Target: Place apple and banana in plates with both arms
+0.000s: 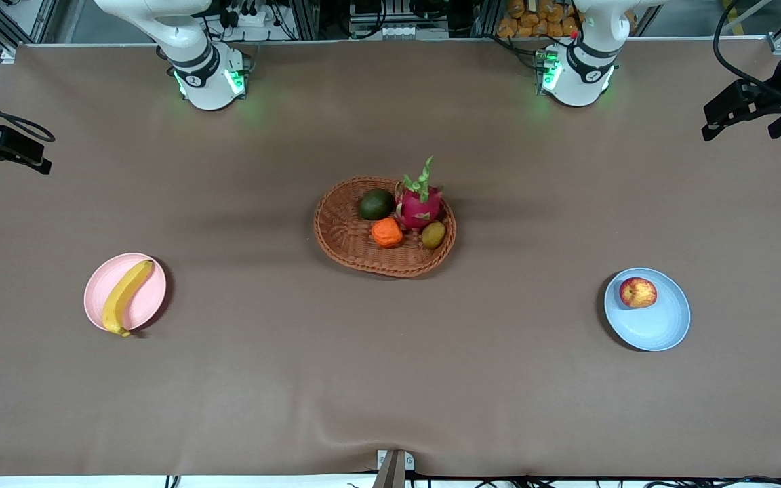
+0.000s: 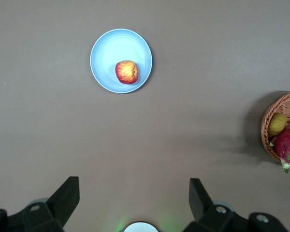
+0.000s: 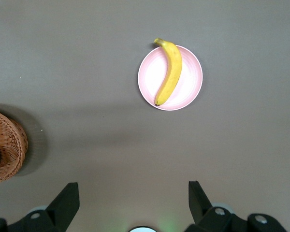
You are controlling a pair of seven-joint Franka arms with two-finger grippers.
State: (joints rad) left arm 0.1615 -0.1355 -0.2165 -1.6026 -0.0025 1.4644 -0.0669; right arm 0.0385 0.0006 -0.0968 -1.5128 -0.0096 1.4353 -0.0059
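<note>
The apple sat in the light blue plate toward the left arm's end of the tabletop, resting against the part of the plate farther from the front camera, and well apart from the left end effector, which hung high over the tabletop edge at that end, its two black fingers spread wide with nothing between them. The banana lay across the pale pink plate toward the right arm's end, its darker tip reaching just past the plate's rim on the side nearer the front camera; it too was well apart from the right end effector, whose fingers stood wide apart and empty. Both arms were drawn back and waiting: in the front view the left arm's hand showed as a black shape at the picture's edge, and the right arm's likewise at the other edge, each partly cut off, though the black fingers could be made out there. Between the two plates, near the middle of the tabletop, stood a woven basket holding a pink dragon fruit, a wrinkled orange fruit, a dark green fruit and a small olive-brown fruit. Each wrist view caught only a sliver of the basket at its border.
</note>
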